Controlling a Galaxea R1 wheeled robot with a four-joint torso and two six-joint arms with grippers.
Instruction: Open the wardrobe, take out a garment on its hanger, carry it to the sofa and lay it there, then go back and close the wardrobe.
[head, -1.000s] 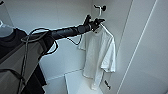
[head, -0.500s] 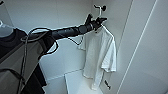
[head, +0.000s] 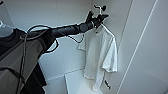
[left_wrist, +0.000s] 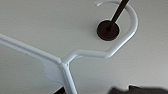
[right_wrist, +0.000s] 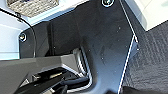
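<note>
I look into the open white wardrobe (head: 62, 15). The garment, a white T-shirt (head: 100, 55), hangs on its thin white hanger (head: 106, 28) near the right inner wall. The hanger's hook (head: 99, 7) curves over a dark peg (head: 103, 8). My left gripper (head: 98, 18) is at the hanger's neck just under the hook and looks open, one finger on each side of it. In the left wrist view the hanger (left_wrist: 75, 53) fills the middle and its hook wraps the dark peg (left_wrist: 108, 30).
A black top (head: 6, 41) on a pale hanger hangs at the left edge, close to my arm's cables. The wardrobe's white door (head: 150, 55) stands at the right. A low white shelf (head: 75, 80) lies below the T-shirt. The right wrist view has dark carpet (right_wrist: 150, 50).
</note>
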